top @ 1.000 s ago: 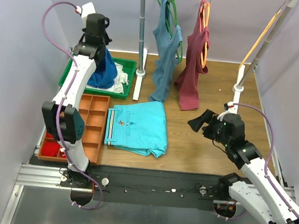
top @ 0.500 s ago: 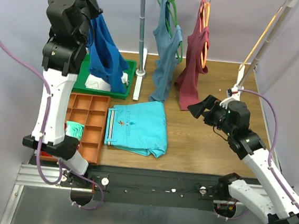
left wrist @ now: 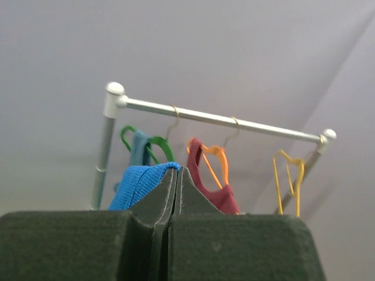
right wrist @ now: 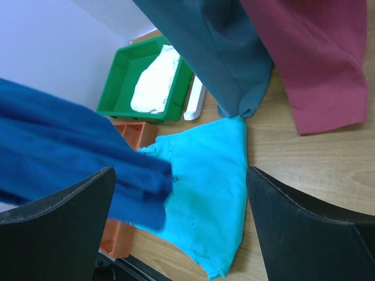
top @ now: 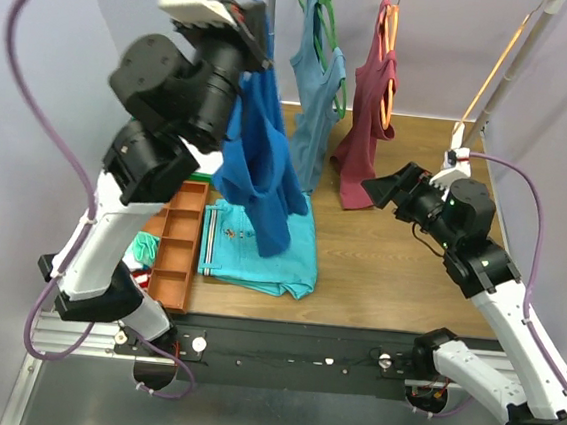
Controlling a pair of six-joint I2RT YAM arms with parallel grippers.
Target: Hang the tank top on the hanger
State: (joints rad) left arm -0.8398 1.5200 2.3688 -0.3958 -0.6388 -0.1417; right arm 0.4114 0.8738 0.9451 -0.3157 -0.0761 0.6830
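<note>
Top view: left gripper (top: 248,43) is clamped on the tank top (top: 263,160), which dangles above the table (top: 398,274), well apart from the hanger (top: 498,72) at the back right, while the right gripper (top: 384,187) gapes wide and empty. Left wrist view shows only a thin hem pinched, so a swing could pull it free. Right wrist view has the cloth hanging close on the left, where it may snag on a finger.
</note>
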